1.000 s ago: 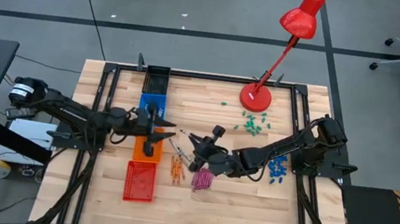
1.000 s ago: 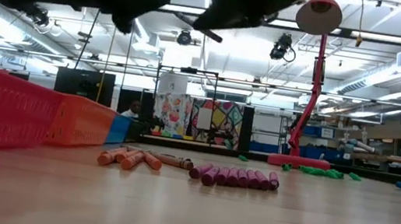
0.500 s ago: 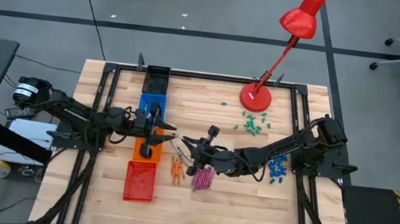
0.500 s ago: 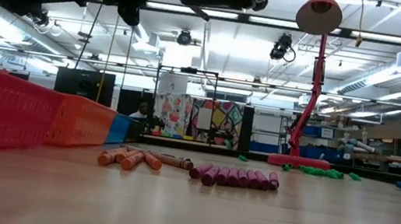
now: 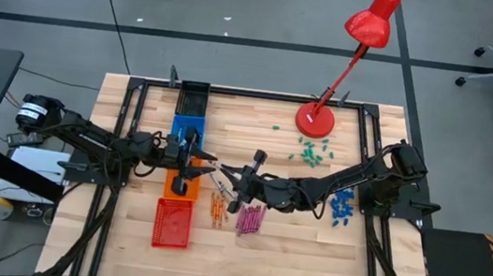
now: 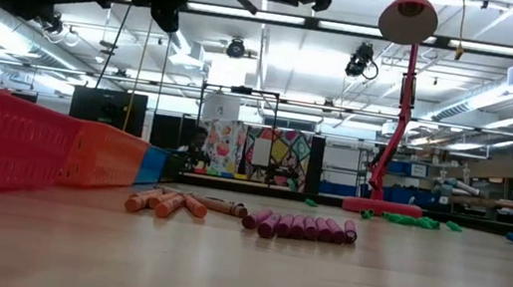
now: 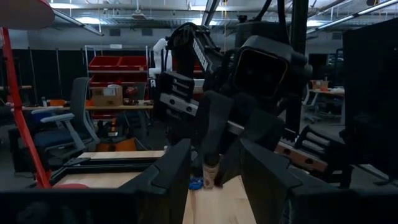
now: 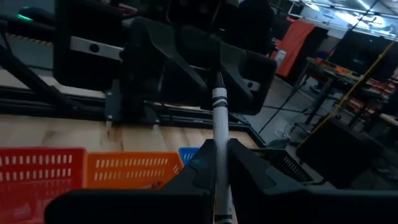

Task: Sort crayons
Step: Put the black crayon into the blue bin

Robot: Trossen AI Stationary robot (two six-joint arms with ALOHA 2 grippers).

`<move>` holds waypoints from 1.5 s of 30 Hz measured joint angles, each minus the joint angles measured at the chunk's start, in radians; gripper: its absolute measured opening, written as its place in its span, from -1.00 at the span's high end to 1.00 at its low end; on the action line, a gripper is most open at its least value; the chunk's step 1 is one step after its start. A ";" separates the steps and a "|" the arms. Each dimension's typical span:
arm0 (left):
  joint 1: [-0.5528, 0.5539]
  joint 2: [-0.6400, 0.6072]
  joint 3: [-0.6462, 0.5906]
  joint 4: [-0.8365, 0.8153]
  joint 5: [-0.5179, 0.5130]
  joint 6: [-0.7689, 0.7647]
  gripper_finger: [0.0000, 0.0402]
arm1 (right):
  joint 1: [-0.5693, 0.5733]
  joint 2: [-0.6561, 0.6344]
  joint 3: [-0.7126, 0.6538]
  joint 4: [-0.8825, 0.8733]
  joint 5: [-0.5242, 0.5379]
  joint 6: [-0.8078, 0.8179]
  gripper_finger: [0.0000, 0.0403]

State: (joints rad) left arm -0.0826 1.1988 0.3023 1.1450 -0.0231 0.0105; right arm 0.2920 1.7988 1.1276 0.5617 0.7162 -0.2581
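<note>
Since a second ago the right claw (image 5: 234,176) has slid further toward the left claw (image 5: 204,162); the two now nearly meet above the tabletop (image 5: 261,253), where earlier a clear gap lay between them. The right claw is clamped narrow on a grey crayon (image 8: 220,124), its tip pointing at the left claw just ahead. The left claw stands open, its fingers (image 7: 168,171) spread, and has barely shifted.

Below and just beside the right claw lie the loose crayons: an orange group (image 5: 218,211) and a magenta row (image 5: 250,219), unmoved; in the low view they rest side by side, orange ones (image 6: 165,201) and magenta ones (image 6: 300,226). Under the left claw sit a blue bin (image 5: 189,122), an orange bin (image 5: 178,184) and a red bin (image 5: 173,223) in a line. Beyond the right claw stand a red lamp (image 5: 317,118), green bits (image 5: 311,151) and blue bits (image 5: 342,208). The room behind holds shelves, chairs and ceiling lights
</note>
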 joint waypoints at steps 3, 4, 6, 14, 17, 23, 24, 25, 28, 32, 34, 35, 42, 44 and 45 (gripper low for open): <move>0.000 0.000 0.000 0.000 0.000 0.000 0.28 | -0.001 0.000 0.000 0.020 -0.011 -0.004 0.82; 0.000 0.000 0.000 0.002 0.000 0.000 0.28 | -0.001 0.000 0.000 0.028 -0.011 -0.007 0.82; 0.000 0.000 0.000 0.005 0.000 0.000 0.28 | -0.001 0.000 0.000 0.044 -0.012 -0.014 0.82; 0.000 0.000 0.000 0.004 0.000 -0.008 0.29 | -0.002 0.000 0.000 0.058 -0.058 -0.023 0.82; 0.000 0.000 0.000 0.004 0.000 -0.008 0.30 | -0.005 0.000 0.000 0.058 -0.064 -0.017 0.82; 0.000 0.000 0.005 0.004 0.000 -0.008 0.30 | -0.025 0.000 0.000 0.050 -0.116 0.013 0.82; 0.000 0.000 0.005 0.004 0.000 -0.008 0.30 | -0.028 0.000 0.000 0.047 -0.122 0.019 0.82; 0.000 0.000 0.005 -0.001 0.000 -0.008 0.30 | -0.031 0.000 0.000 0.045 -0.125 0.021 0.82; 0.000 0.000 0.005 -0.005 0.000 -0.008 0.36 | -0.034 0.000 0.000 0.046 -0.134 0.021 0.82; 0.000 0.000 0.005 -0.006 0.000 0.000 0.59 | -0.034 0.000 0.000 0.044 -0.134 0.021 0.82; 0.000 0.000 0.005 -0.006 0.000 0.000 0.72 | -0.034 0.000 0.000 0.041 -0.134 0.021 0.82; -0.001 0.000 0.005 -0.007 0.000 0.001 0.77 | -0.034 0.000 0.000 0.039 -0.134 0.021 0.82; -0.001 0.000 0.005 -0.013 0.000 0.002 0.83 | -0.035 0.000 0.001 0.014 -0.133 0.038 0.82; 0.000 0.000 0.005 -0.015 0.000 0.002 0.83 | -0.034 0.000 0.002 0.007 -0.133 0.039 0.82; 0.000 0.000 0.005 -0.016 0.000 0.002 0.83 | -0.034 0.000 0.002 0.005 -0.133 0.039 0.82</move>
State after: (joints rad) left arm -0.0830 1.1992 0.3073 1.1289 -0.0235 0.0120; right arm 0.2577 1.7988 1.1294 0.5669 0.5831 -0.2191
